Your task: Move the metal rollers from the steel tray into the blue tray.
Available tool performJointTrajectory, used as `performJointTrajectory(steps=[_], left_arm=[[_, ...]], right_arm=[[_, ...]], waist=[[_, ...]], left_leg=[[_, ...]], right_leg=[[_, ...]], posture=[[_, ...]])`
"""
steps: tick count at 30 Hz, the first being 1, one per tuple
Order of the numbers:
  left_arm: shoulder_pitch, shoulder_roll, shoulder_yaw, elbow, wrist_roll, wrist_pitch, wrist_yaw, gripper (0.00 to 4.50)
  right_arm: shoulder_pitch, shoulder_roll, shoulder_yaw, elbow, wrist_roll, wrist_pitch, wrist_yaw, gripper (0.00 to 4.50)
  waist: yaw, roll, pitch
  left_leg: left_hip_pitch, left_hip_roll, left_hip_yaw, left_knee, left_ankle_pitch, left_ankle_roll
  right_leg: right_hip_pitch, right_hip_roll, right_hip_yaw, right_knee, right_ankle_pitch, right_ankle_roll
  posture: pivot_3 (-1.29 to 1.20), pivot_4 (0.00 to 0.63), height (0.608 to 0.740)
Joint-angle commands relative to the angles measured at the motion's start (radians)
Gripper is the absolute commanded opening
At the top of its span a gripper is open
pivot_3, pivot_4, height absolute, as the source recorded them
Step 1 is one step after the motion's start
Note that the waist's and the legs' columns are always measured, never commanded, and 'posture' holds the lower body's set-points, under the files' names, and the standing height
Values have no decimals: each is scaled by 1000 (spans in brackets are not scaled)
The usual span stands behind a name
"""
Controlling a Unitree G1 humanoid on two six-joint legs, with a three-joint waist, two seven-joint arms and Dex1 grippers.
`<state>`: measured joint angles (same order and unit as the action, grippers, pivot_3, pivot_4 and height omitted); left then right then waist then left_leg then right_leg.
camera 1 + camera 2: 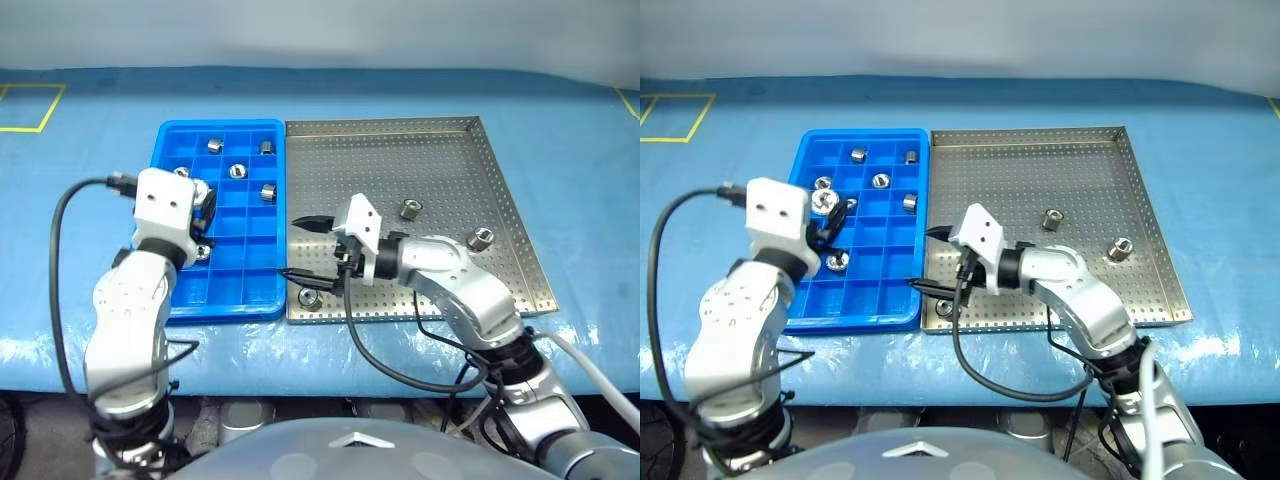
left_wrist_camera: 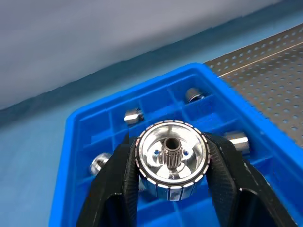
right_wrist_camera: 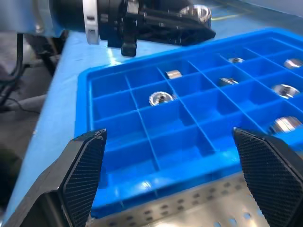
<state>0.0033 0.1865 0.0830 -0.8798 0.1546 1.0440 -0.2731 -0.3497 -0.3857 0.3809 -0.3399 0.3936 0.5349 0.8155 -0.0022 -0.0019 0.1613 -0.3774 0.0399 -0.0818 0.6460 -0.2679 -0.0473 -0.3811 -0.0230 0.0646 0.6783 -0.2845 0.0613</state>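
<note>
Shiny silver metal roller (image 2: 171, 161), ring-like with a toothed hub, sits pinched between the left gripper (image 2: 173, 165)'s black fingers, carried over the bright blue compartmented plastic tray (image 1: 165, 150), presumably so it can drop into a free cell below. Right gripper (image 3: 173, 170) hangs spread and empty at the seam beside the square perforated steel tray (image 1: 500, 180), where loose rollers (image 1: 409, 209) lie behind it.

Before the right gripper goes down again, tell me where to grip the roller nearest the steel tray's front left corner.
Take that roller across its round outer wall, coming from above: it seems to sit with its hollow centre upward on the steel tray, close to the front rim. Set the right gripper, open now, so that neither finger meets the rim.
</note>
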Motion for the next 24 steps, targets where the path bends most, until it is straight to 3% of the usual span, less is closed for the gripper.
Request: performJointTrajectory(steps=[1, 9, 18, 24], left_arm=[[112, -29, -1, -93, 28, -8, 73, 1691], [318, -142, -20, -110, 49, -93, 213, 1691], [353, -163, -51, -110, 63, -96, 282, 1691], [306, -179, -12, -107, 78, -91, 335, 3620]], right_arm=[[-55, 34, 52, 30, -16, -54, 65, 4500], [-99, 80, 104, 124, -62, -116, 132, 4500], [-75, 75, 83, 116, -72, -112, 132, 4500], [-40, 61, 52, 84, -68, -94, 99, 4500]], waist=[[12, 0, 0], [46, 0, 0], [44, 0, 0], [41, 0, 0]], left_leg=[[0, 0, 0, 0, 0, 0], [1, 0, -3, 0, 1, -2], [1, 0, -3, -1, 1, -2], [0, 0, -3, -1, 1, -2]], right_leg=[[0, 0, 0, 0, 0, 0], [1, 0, -3, 0, 0, -1], [0, 0, -3, 0, 0, -1], [0, 0, -3, 0, 0, -1]], posture=[[204, 150, 740], [238, 150, 740], [210, 150, 740], [188, 150, 740]])
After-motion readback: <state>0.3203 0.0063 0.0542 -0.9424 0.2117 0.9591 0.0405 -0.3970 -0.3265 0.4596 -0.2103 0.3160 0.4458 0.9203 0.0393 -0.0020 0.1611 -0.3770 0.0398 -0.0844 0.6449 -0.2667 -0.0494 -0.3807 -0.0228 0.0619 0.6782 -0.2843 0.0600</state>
